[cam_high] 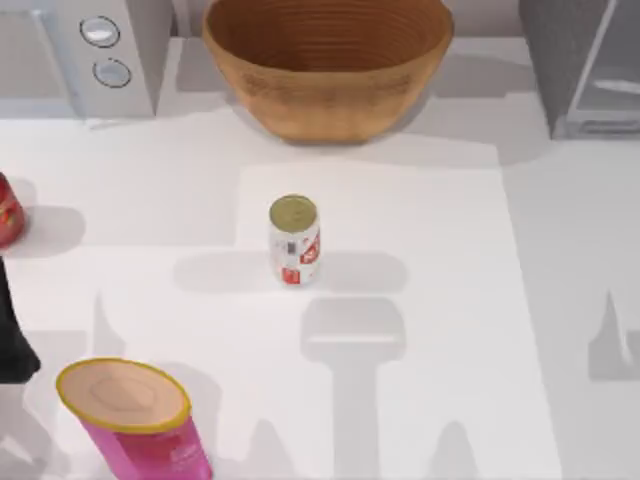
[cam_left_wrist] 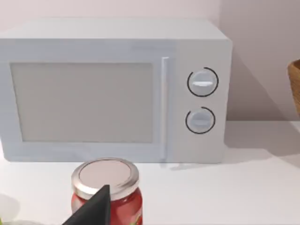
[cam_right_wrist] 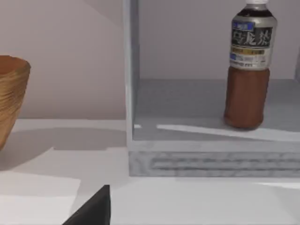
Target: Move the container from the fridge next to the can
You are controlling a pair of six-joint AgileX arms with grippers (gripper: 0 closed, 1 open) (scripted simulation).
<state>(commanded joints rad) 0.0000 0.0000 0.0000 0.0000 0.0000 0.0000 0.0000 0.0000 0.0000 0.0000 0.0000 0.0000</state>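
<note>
The container [cam_right_wrist: 246,70], a slim bottle with a white cap, brown contents and a grey-blue label, stands upright on the shelf inside the fridge [cam_right_wrist: 197,161]. The fridge [cam_high: 556,60] sits at the table's back right corner with its front open toward the right wrist camera. The can [cam_high: 294,240], white with red markings and a gold top, stands upright mid-table. A dark part of my right gripper [cam_right_wrist: 92,210] shows short of the fridge, well apart from the bottle. A dark part of my left gripper [cam_left_wrist: 93,209] hangs over a red jar [cam_left_wrist: 107,192].
A light grey microwave [cam_high: 100,50] with two knobs stands at the back left and a big wicker bowl [cam_high: 328,70] at the back middle. The red jar [cam_high: 8,210] is at the left edge. A pink canister [cam_high: 135,420] with a tan lid stands front left.
</note>
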